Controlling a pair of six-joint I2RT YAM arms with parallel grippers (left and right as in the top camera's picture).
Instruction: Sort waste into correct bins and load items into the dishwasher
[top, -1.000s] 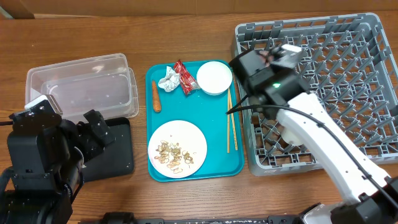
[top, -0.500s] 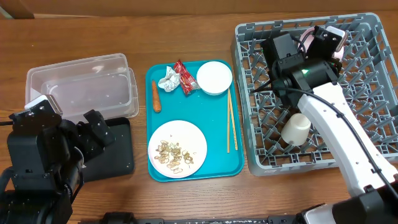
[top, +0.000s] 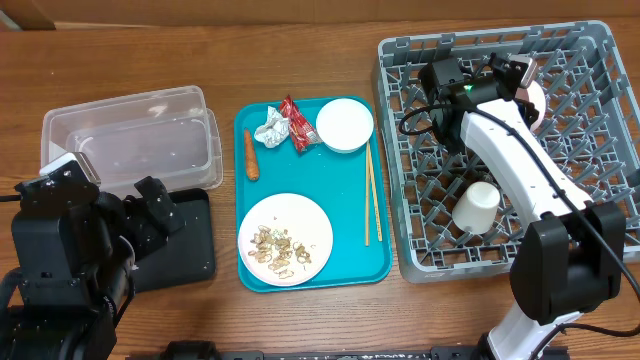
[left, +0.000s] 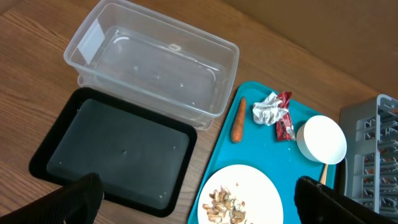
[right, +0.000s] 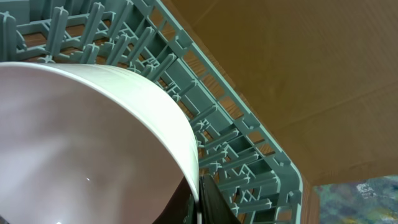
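Reckoning the job at well under half done, judged from how things lie. Gripping one white bowl (right: 93, 137) by its rim with the right gripper (right: 199, 198), clamped onto it, up on edge over the upper right of the grey dish rack (top: 600, 240); impossible to say whether touching the pegs or held just clear. Counting as loaded only the small white cup (top: 478, 207), sitting among the pegs in the lower middle of that rack. Leaving for the rack, on the teal tray (top: 350, 265) at centre frame: the second white bowl (top: 345, 124) at its upper right corner, the wooden chopsticks (top: 368, 195) along its right edge, and the round white plate (top: 300, 215) at its lower left, to be cleared first of the beige food scraps (top: 278, 248) scattered on it. Finding no waste sorted: the foil ball (top: 270, 128) and red snack wrapper (top: 292, 122) touching each other at the tray's upper left, the carrot (top: 250, 155) just below them near the left edge. Seeing nothing inside the clear plastic tub (left: 217, 93) at upper left or the black tray (left: 118, 149) just below it. Noting the left gripper (left: 199, 186) above the black tray at lower left, fingers spread wide, nothing between them.
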